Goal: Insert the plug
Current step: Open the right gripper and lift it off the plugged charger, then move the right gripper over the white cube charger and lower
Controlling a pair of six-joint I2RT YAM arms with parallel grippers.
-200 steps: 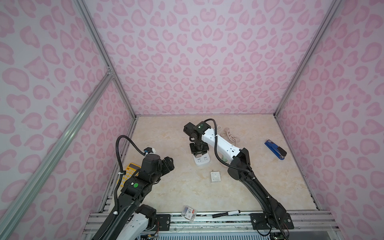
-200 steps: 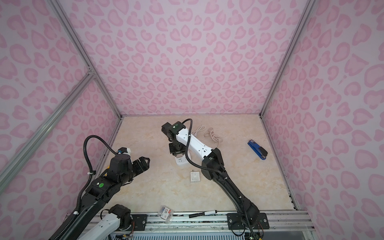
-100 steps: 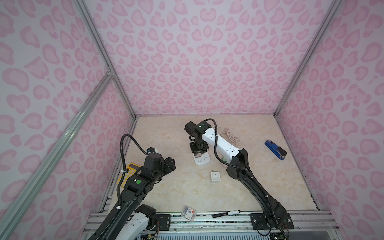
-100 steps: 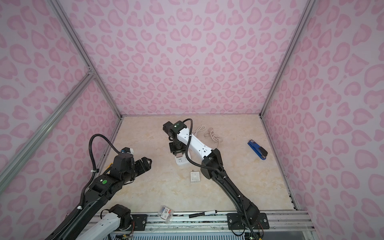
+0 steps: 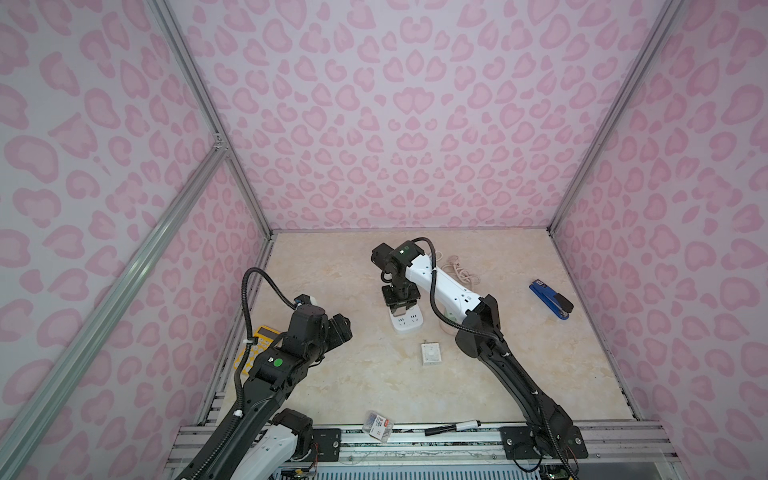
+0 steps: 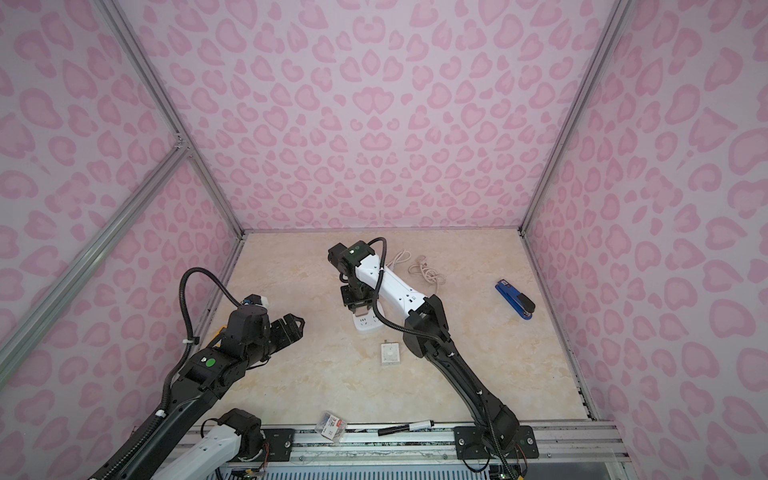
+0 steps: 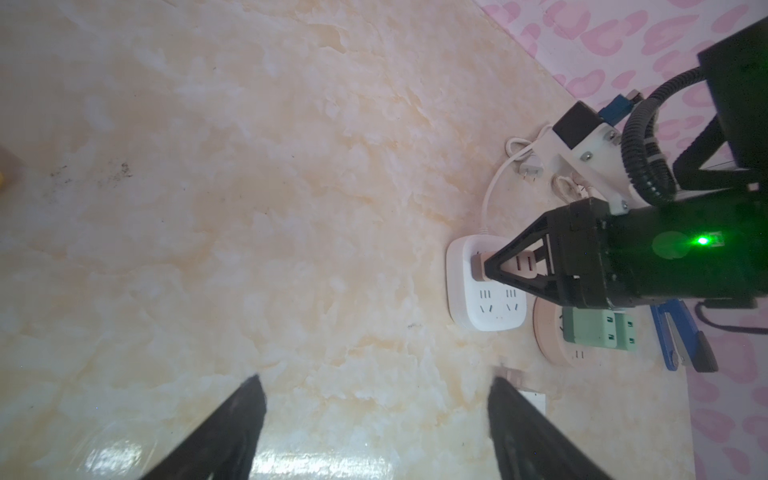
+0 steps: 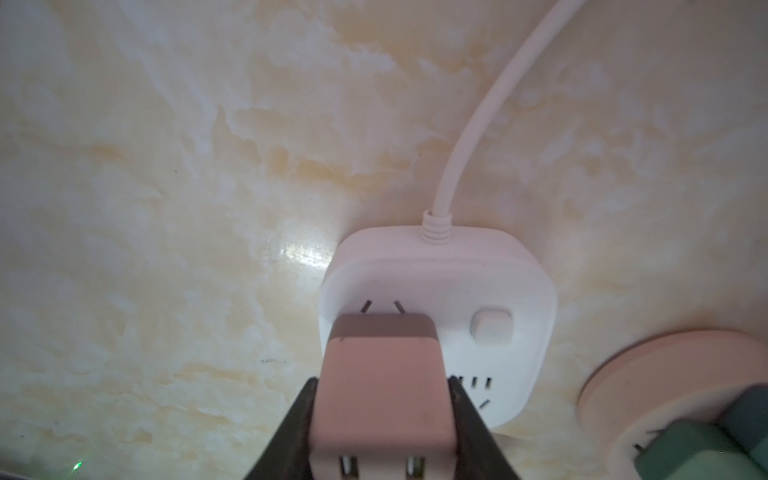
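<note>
Right claw [image 8: 382, 382] clamped on pink plug [image 8: 380, 345]; plug's front end touches white power strip [image 8: 490, 286] just ahead. Left claw [image 7: 376, 380] open, well apart.

The table [image 5: 324, 266] lies bare between the left gripper [image 7: 374, 388] and the white power strip [image 5: 407, 324], so a gripper can pass there, and the far left corner gives room too. Around the strip it is tight: the right gripper [image 8: 384, 419] with the pink plug [image 8: 374, 365] stands on it, a round pink socket [image 7: 545, 332] lies just beside it, and a small white box [image 5: 431, 353] lies near its front. Behind it a coiled cable [image 5: 459, 272] lies in the way, and a blue stapler [image 5: 550, 299] lies well apart.
</note>
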